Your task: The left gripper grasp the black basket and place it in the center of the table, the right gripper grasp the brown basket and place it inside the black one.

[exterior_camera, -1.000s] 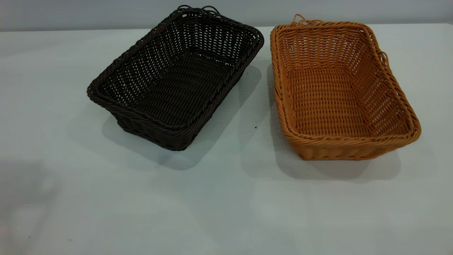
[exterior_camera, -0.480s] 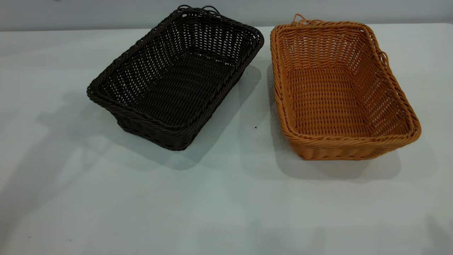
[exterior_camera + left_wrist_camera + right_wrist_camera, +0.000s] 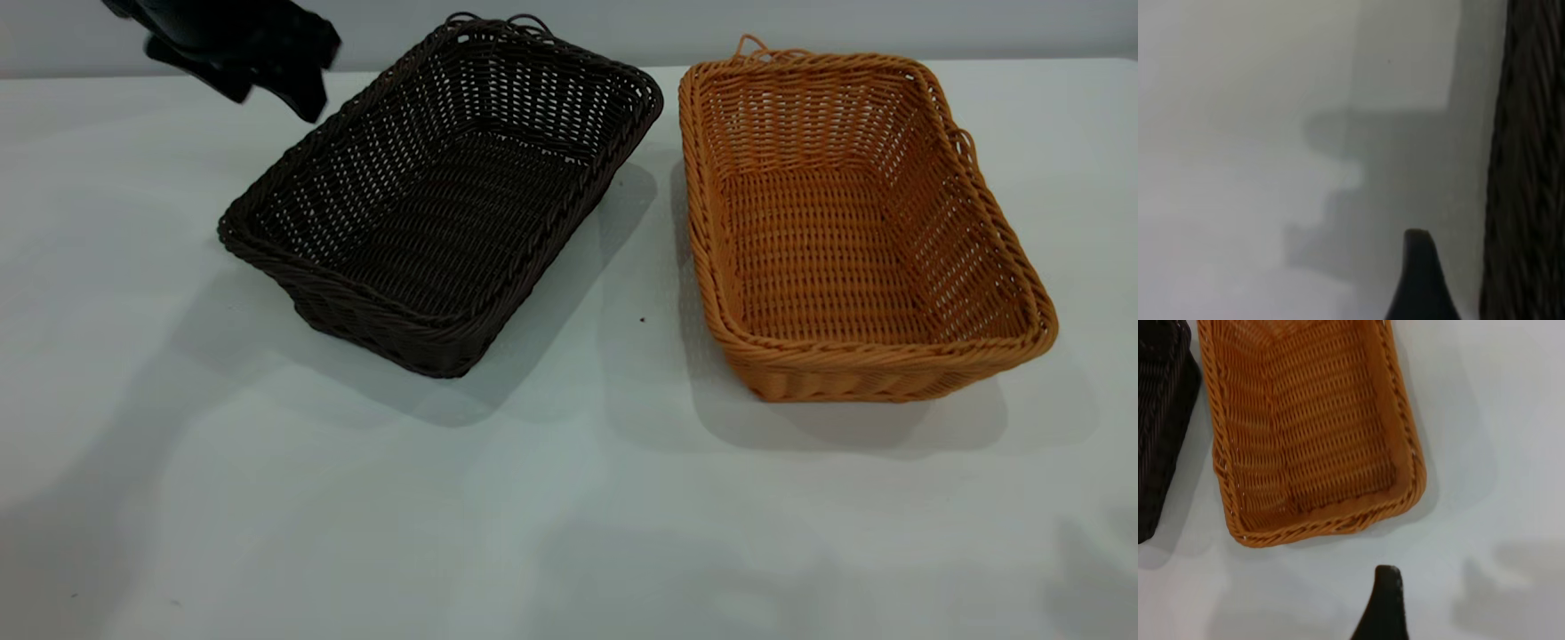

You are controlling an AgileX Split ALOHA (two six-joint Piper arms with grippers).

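Both containers sit empty and side by side on the table (image 3: 569,533), the black basket (image 3: 444,196) left of the brown basket (image 3: 853,231), while the left gripper (image 3: 240,49) hangs above the black one's far left rim, its fingers spread open.

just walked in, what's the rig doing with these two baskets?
Early stage. The left gripper hangs above the table at the far left, just beside the black basket, not touching it. The brown basket sits apart to its right, empty and untouched. Of the right arm, only one dark fingertip shows, above the table near the brown basket. Nothing is grasped yet.
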